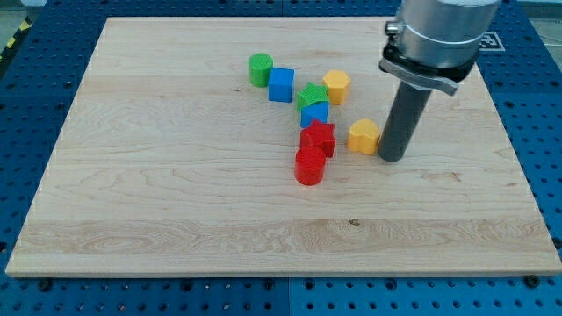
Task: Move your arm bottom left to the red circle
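The red circle block [309, 166] lies near the board's middle, touching a red star block [319, 138] just above it. My tip [392, 158] rests on the board to the right of the red circle, about a hand's width away. The tip stands right beside a yellow block [363, 136], on that block's right side.
A blue block [314, 113], a green star block [311, 95] and a yellow hexagon block [336, 87] cluster above the red star. A blue cube [280, 84] and a green cylinder [260, 68] lie further up-left. The wooden board [158, 193] sits on a blue perforated table.
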`<state>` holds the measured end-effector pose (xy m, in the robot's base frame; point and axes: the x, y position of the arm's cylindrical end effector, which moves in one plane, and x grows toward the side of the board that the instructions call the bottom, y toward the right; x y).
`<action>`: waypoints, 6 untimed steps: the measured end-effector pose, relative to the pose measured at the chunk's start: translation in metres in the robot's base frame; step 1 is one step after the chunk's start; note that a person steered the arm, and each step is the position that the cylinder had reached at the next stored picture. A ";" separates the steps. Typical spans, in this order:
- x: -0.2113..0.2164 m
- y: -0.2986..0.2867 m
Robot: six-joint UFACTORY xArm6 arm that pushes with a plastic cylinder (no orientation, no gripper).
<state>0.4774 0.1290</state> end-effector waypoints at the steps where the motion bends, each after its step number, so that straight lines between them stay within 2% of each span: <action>1: -0.002 -0.001; 3: -0.002 -0.048; 4: -0.002 -0.039; 6: 0.078 -0.029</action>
